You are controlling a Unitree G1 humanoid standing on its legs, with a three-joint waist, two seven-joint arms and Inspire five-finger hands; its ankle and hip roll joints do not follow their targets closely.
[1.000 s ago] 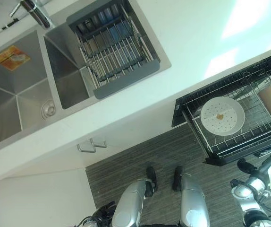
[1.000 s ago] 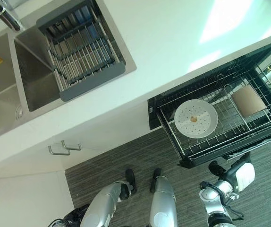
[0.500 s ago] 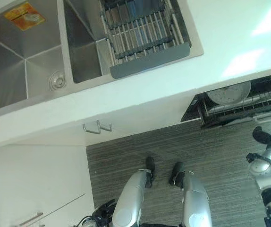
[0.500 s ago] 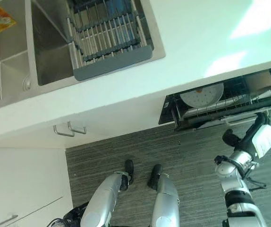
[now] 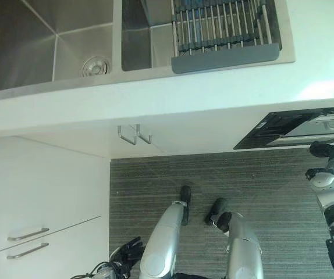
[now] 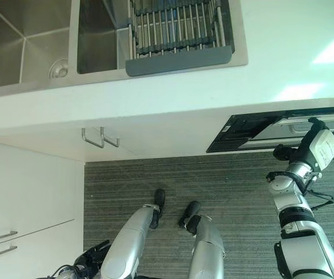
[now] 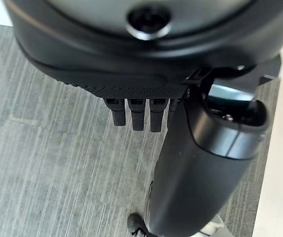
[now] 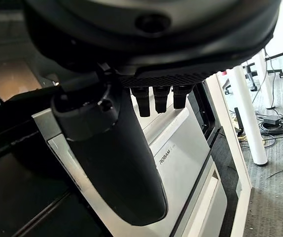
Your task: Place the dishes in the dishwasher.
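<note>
The dishwasher drawer (image 6: 254, 127) sits pushed in under the white counter (image 6: 225, 93), with just a narrow dark strip and its silver front edge (image 5: 324, 125) showing. My right hand (image 6: 314, 145) is at the drawer's front, fingers relaxed and holding nothing. In the right wrist view the thumb (image 8: 117, 158) and fingers (image 8: 154, 101) stand close to the silver front panel (image 8: 181, 148). My left hand (image 5: 129, 253) hangs low by the floor, and in its wrist view its fingers (image 7: 137, 114) are straight and empty.
A steel double sink (image 5: 50, 40) lies in the counter, with a grey dish rack (image 5: 225, 29) over its right basin. Cabinet handles (image 5: 133, 135) stick out below the counter, and drawer handles (image 5: 27, 241) at the lower left. A white table leg (image 8: 245, 113) stands beside the dishwasher.
The drawer with the white plate and brown cup has slid in under the counter, with my right hand following its front. The camera has shifted too.
</note>
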